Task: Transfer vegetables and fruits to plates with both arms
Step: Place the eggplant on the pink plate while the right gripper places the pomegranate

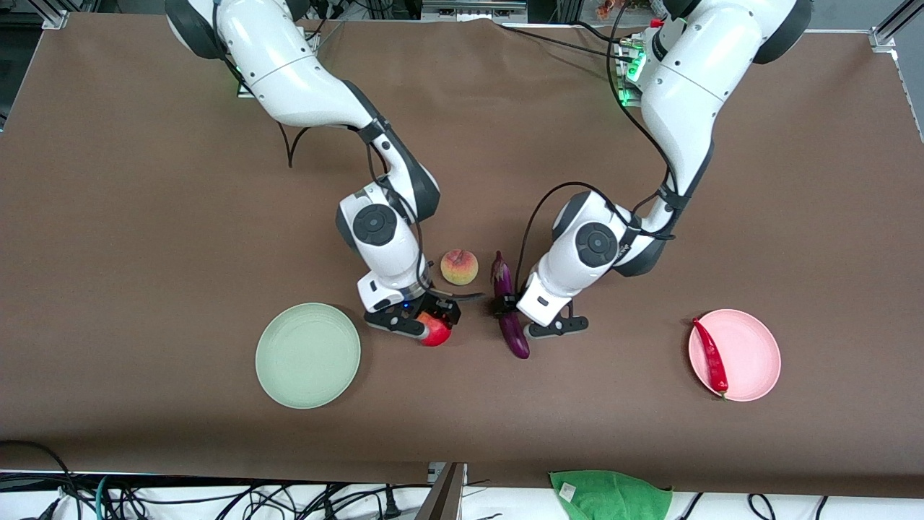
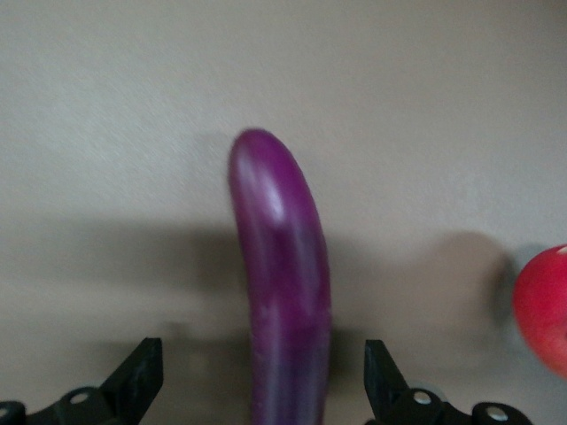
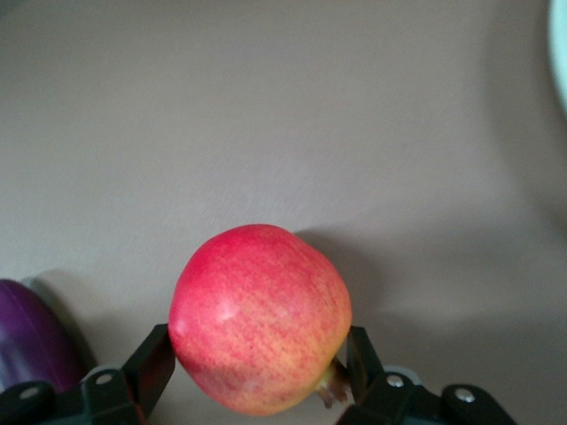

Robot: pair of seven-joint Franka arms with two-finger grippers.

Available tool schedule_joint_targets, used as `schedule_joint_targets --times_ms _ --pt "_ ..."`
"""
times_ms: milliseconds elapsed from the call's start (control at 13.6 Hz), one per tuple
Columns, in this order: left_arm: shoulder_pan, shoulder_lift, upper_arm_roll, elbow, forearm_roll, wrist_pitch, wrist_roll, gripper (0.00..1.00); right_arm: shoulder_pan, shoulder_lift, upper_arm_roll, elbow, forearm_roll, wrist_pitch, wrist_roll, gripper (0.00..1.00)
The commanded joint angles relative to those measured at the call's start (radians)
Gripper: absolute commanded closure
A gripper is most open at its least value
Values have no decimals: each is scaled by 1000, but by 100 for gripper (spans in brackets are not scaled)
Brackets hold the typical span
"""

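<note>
My right gripper (image 3: 257, 372) clenches the round red pomegranate (image 3: 260, 317) just beside the pale mint green plate (image 1: 307, 354) (nearest arm), while my left gripper (image 2: 266, 390) straddles the long glossy purple eggplant (image 2: 282, 283) across its axis, jaws spread.

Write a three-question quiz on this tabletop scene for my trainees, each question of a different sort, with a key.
1. True or false: the right claw is shut on the pomegranate.
2. Which item already lies on the pink plate? A) peach B) chili pepper C) eggplant
3. Fill in: the left claw stands open with the ______ between its fingers.

Key:
1. True.
2. B, the chili pepper. The peach and eggplant lie on the table, and the green plate holds nothing.
3. Eggplant.
</note>
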Motion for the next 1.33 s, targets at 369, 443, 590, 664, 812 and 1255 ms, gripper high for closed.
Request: schedule_joint_targets --times_ms 369,443,590,664,812,1255 --pt "-44 43 11 33 225 2 -181 69 -149 -155 13 5 3 -329 -402 58" --pt "-41 43 12 33 229 2 -180 89 -175 -155 13 5 3 -334 -477 57" --pt "-31 39 12 33 229 1 -174 100 -238 -154 16 5 6 -335 -641 51" --pt "-21 31 12 34 229 -7 -166 100 -256 -154 16 3 6 -334 -695 49" --pt "40 -2 8 51 226 -41 -107 100 -282 -152 13 -4 32 -328 -780 45" --pt "243 -99 6 90 203 -245 364 100 -304 -151 13 -27 34 -326 -842 1"
